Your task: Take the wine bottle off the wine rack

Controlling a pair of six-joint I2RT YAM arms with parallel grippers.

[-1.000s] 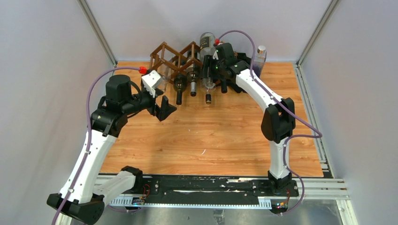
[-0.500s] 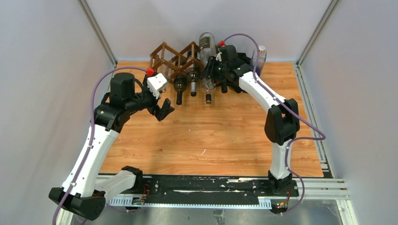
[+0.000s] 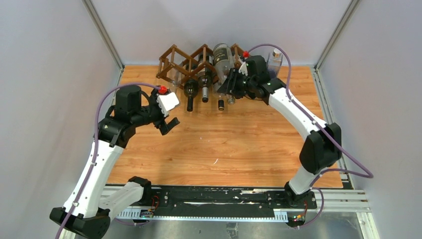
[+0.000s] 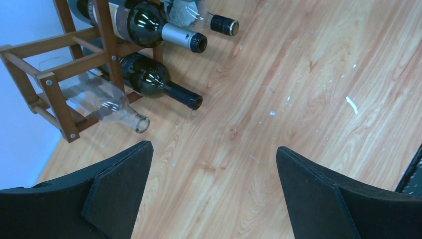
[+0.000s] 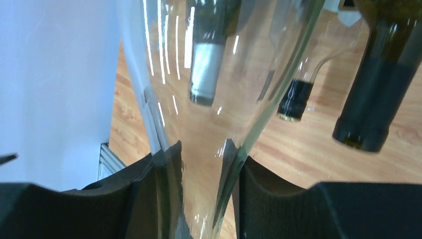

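The dark brown lattice wine rack (image 3: 181,59) stands at the back of the table and also shows in the left wrist view (image 4: 54,82). My right gripper (image 3: 232,87) is shut on the neck of a clear glass wine bottle (image 3: 223,57) with a dark label, at the rack's right end. In the right wrist view the glass neck (image 5: 201,199) sits between the pads and my gripper (image 5: 203,149) is closed on it. I cannot tell whether the bottle's body still rests on the rack. My left gripper (image 3: 169,124) is open and empty, in front of the rack's left end (image 4: 214,169).
Two dark bottles (image 4: 154,82) (image 4: 149,25) and a clear one (image 4: 112,109) lie in the rack, necks toward me. Another neck with a dark cap (image 3: 221,104) sticks out beside the held bottle. A clear bottle (image 3: 274,59) stands upright at the back right corner.
My right gripper has moved right and toward me with the clear bottle, which has tilted and shifted right. My left gripper has hardly moved.
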